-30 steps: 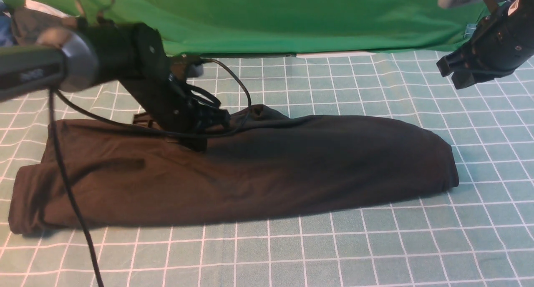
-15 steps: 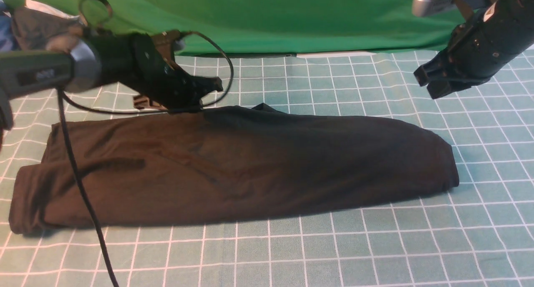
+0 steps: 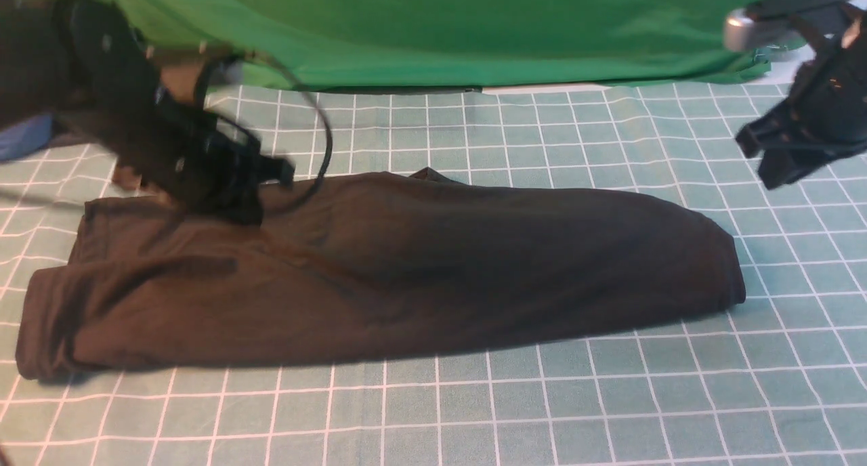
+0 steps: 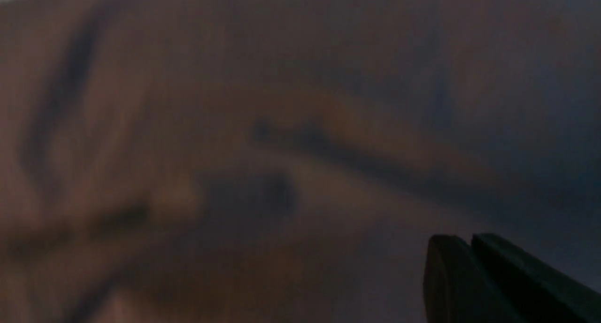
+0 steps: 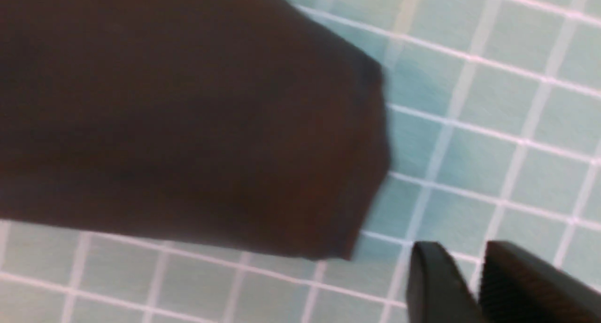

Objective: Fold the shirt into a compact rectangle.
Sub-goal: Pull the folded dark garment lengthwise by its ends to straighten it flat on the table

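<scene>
Black shirt [image 3: 406,269] lies on a gridded mat [image 3: 542,398] as a long lengthwise-folded band, its crosswise folds apparently not yet done; the left gripper [image 3: 274,175] is closed and empty over its far-left edge, the right gripper [image 3: 757,160] narrowly parted, empty, raised well apart.

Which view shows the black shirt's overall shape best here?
The front view: the shirt lies there end to end as one long folded band. The right wrist view catches only one end on the grid mat; the left wrist view shows only blurred fabric.
</scene>
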`<state>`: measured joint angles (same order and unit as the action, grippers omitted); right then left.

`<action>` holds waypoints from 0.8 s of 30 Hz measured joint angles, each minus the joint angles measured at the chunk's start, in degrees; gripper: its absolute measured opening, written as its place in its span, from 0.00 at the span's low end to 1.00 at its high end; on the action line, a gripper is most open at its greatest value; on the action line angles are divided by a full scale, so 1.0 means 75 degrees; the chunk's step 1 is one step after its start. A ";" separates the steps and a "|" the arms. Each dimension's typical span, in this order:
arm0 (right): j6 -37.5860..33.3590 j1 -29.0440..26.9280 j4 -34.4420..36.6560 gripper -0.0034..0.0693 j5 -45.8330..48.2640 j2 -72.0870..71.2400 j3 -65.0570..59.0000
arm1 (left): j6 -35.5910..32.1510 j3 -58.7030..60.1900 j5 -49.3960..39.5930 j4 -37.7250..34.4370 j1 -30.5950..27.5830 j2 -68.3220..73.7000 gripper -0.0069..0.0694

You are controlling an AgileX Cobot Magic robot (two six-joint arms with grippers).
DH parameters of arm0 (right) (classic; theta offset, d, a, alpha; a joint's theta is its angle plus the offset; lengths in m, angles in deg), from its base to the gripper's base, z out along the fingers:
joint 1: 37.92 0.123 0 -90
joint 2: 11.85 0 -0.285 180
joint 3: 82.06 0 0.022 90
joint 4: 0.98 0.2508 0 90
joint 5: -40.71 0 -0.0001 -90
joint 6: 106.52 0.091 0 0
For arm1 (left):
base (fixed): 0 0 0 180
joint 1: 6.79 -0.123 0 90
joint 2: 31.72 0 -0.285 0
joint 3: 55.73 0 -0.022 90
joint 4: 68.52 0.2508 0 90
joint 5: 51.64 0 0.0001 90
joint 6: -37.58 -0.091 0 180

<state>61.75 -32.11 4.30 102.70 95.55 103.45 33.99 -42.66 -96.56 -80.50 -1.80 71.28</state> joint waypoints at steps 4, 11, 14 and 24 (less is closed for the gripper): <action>0.0266 -0.0230 -0.0022 0.53 -0.0523 0.0039 -0.0569 | 0.0235 0.1269 0.0565 0.0023 0.0000 -0.0055 0.11; 0.0402 0.0008 0.0119 0.77 -0.1119 0.0881 -0.0810 | 0.0547 0.1810 0.1133 0.0029 0.0000 0.0121 0.11; 0.0528 0.0025 0.0283 0.86 -0.1203 0.1193 -0.0826 | 0.0653 0.1810 0.1200 0.0114 0.0000 0.0121 0.11; 0.0276 0.0057 0.1455 0.91 -0.1979 0.1868 -0.0826 | 0.1079 0.1810 0.1183 0.0391 0.0000 0.0121 0.11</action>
<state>63.82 -31.68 15.21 87.85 109.56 97.25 42.08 -29.08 -87.68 -77.57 -1.80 72.19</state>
